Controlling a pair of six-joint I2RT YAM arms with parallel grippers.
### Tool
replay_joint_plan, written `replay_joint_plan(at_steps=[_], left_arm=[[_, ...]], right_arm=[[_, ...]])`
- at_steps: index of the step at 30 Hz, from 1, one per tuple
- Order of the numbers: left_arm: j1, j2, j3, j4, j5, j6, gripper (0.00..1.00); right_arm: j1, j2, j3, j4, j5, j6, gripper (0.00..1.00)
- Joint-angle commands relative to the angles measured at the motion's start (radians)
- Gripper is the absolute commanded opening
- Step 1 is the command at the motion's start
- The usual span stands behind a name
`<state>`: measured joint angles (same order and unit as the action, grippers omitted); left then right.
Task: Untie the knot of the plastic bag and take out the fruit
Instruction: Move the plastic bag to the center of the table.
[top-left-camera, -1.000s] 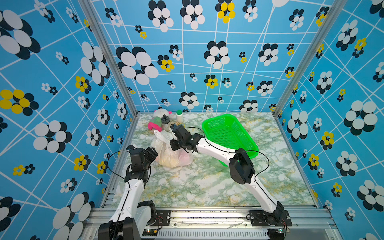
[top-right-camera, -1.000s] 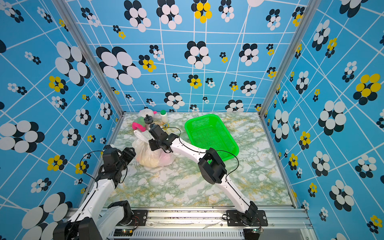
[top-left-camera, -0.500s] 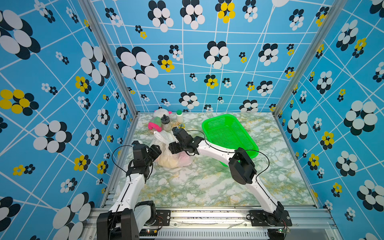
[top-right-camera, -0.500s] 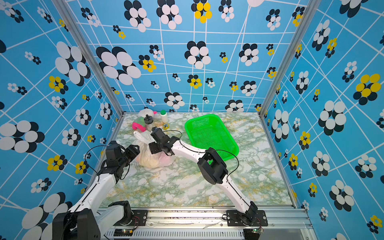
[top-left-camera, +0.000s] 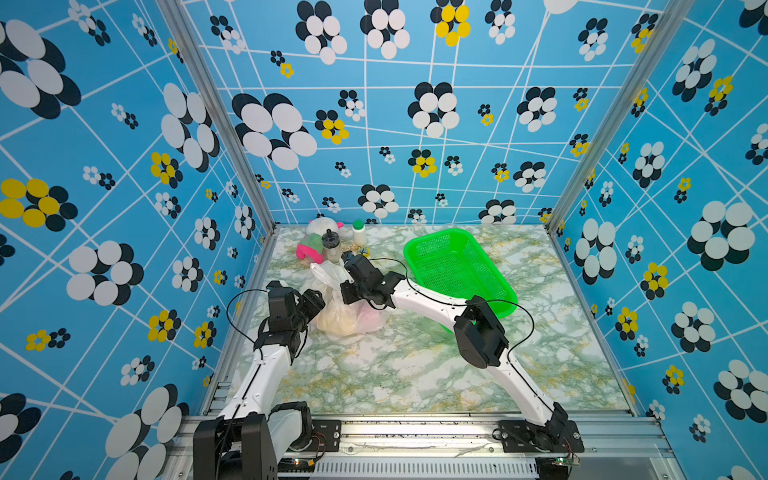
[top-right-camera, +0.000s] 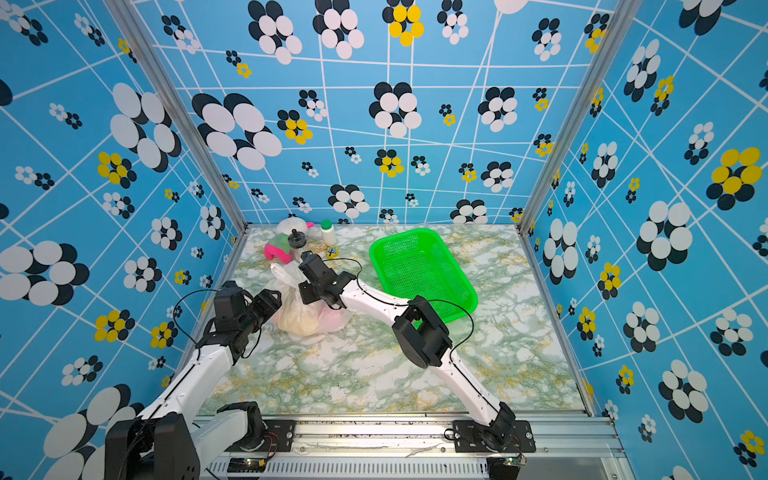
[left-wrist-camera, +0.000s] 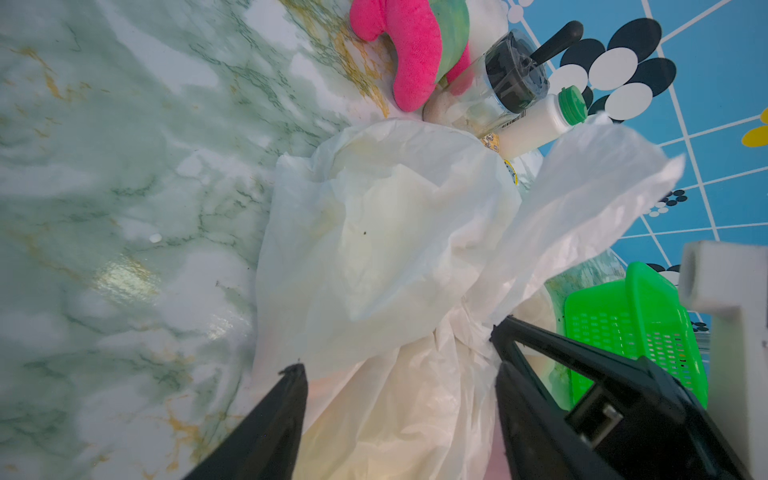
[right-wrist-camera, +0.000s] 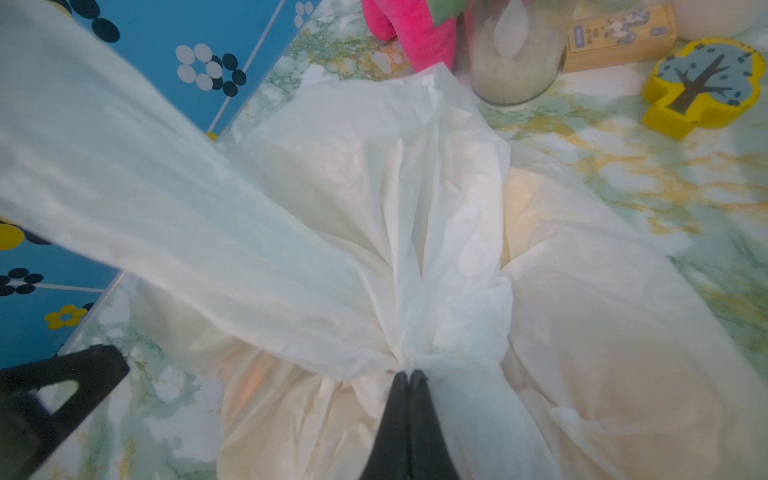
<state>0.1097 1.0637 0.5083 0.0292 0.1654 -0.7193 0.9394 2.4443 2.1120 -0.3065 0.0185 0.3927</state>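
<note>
Marble-look table (top-left-camera: 415, 374) across whole floor of cell. Green basket (top-left-camera: 457, 270) (top-right-camera: 419, 270) on far-right part, tilted, near corner behind R forearm in both top views; also seen from L wrist (left-wrist-camera: 636, 328).

Plastic bag (top-left-camera: 345, 316) (top-right-camera: 307, 316) resting on table left of centre, just left of basket, betw. the two grippers. Thin, translucent white, crinkly; knot not yet undone, neck gathered tight w/ one handle loop sticking up toward far side (left-wrist-camera: 582, 199) (right-wrist-camera: 124, 166). Fruit (top-left-camera: 338, 322) inside bag, visible only as yellowish and pinkish blurs thru plastic; single pieces can't be told apart.

R gripper (right-wrist-camera: 409, 374) (top-left-camera: 348, 293) reaching in from right, over top of bag; jaws together, pinched on gathered plastic at knot. L gripper (left-wrist-camera: 397, 370) (top-left-camera: 316, 300) at bag's left side, jaws apart, bag bulging betw. fingers (left-wrist-camera: 286, 395); contact w/ plastic can't be told.

Far-left corner clutter, just beyond bag: white plush (top-left-camera: 322, 226) at back wall, pink-green plush (top-left-camera: 309, 247) (left-wrist-camera: 411, 54) in front of it, glass jar w/ black lid (top-left-camera: 331, 245) (left-wrist-camera: 498, 83), white bottle w/ green cap (top-left-camera: 359, 232) (left-wrist-camera: 536, 124). Smallest: tan printed box (right-wrist-camera: 619, 35) and yellow tree-shaped block (right-wrist-camera: 702, 83), near jar.
</note>
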Motion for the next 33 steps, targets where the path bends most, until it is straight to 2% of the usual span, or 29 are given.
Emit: replay_joint_plan(at_steps=[1,6,13,18,24,28,33], left_arm=[[-0.009,-0.009,0.033,-0.008,0.002,0.025,0.73],[-0.044,-0.003,0.064,-0.048,-0.02,0.073,0.73],[-0.262,-0.006,0.138,-0.138,-0.231,0.189,0.8],[-0.293,-0.023,0.136,-0.144,-0.245,0.206,0.86],[-0.325,0.004,0.118,-0.094,-0.214,0.265,0.95],[-0.379,0.056,0.137,-0.091,-0.205,0.302,0.96],[-0.42,0.117,0.165,-0.114,-0.29,0.318,0.98]], right_arm=[[-0.002,-0.097,-0.086,0.04,0.025,0.002,0.0],[-0.002,-0.261,-0.323,0.209,0.033,-0.002,0.0],[-0.002,-0.448,-0.563,0.342,0.034,-0.052,0.0],[-0.002,-0.565,-0.732,0.434,0.051,-0.083,0.0],[-0.002,-0.601,-0.792,0.473,0.006,-0.083,0.0],[-0.002,-0.614,-0.818,0.492,0.003,-0.08,0.0],[-0.002,-0.62,-0.821,0.487,-0.011,-0.073,0.0]])
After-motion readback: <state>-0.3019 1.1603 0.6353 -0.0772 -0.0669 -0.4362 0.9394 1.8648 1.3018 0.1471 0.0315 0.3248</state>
